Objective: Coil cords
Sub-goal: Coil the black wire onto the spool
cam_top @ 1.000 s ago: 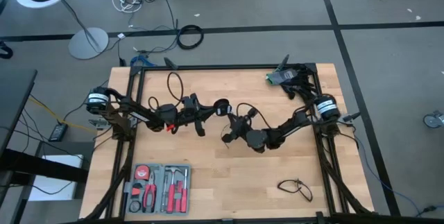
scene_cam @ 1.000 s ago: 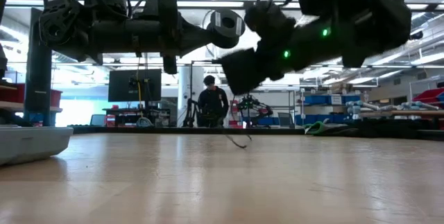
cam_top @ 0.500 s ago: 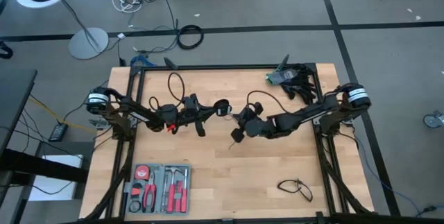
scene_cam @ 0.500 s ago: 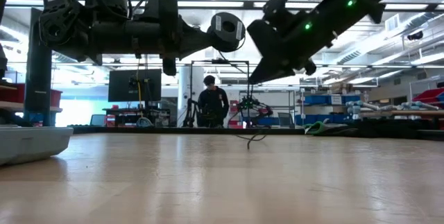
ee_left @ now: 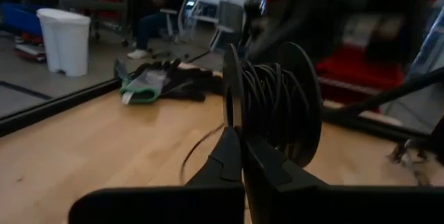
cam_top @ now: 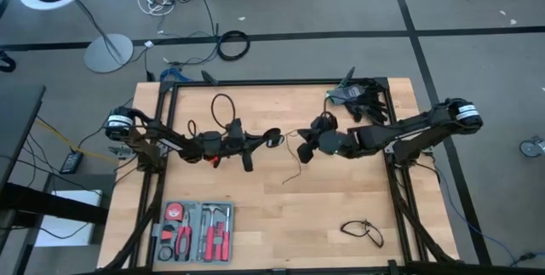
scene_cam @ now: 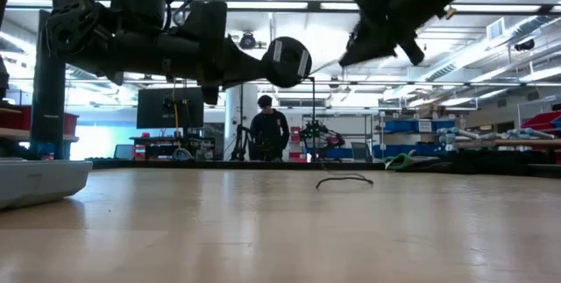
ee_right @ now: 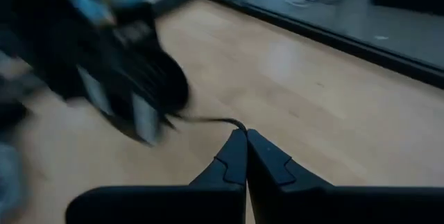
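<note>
Right end effector (cam_top: 303, 150) pinches cord (cam_top: 296, 169) mid-table.

Thin black cord (ee_left: 277, 109) wound on a round disc above mid-table, loose end (scene_cam: 344, 179) trailing onto the wood.

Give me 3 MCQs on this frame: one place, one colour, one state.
1. Where does the tool tray sit in the high view?
A. Near the table's front left corner
B. At the table's centre
C. By the right arm's base

2. What colour is the cord trailing on the table?
A. White
B. Black
C. Yellow

3. How does the left gripper stand?
A. Wide open
C. Out of view
B. Shut on the spool wound with cord

Key: 1 A, the tray lies near the front left corner; 2 B, it shows dark against the wood; 3 B, the fingers meet on the spool's flange.
</note>
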Robot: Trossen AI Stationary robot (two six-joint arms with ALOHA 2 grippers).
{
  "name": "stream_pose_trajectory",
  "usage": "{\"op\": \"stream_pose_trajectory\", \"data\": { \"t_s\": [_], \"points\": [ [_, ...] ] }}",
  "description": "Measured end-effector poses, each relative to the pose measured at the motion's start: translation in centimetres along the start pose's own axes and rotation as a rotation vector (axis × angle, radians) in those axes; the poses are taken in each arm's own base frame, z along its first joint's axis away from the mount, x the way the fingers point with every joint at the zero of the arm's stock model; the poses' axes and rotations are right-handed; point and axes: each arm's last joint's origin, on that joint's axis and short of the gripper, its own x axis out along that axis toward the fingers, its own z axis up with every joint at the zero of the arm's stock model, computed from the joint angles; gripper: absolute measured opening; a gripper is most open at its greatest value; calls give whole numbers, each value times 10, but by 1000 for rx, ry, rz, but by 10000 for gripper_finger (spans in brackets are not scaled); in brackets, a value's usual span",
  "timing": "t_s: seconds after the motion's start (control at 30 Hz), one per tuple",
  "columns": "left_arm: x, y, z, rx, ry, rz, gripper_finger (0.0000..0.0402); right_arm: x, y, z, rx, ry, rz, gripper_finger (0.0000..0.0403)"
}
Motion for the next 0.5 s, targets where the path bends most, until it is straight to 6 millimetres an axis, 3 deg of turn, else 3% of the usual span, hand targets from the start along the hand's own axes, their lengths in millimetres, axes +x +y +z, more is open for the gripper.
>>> {"op": "stream_pose_trajectory", "data": {
  "t_s": [0.2, 0.5],
  "points": [
    [9, -7, -3, 83, 93, 79, 0, 12, 10, 18, 63, -84, 227, 0],
    [20, -15, 2, 176, 133, 247, 0, 44, 20, -2, 87, 6, 323, 0]
  ]
}}
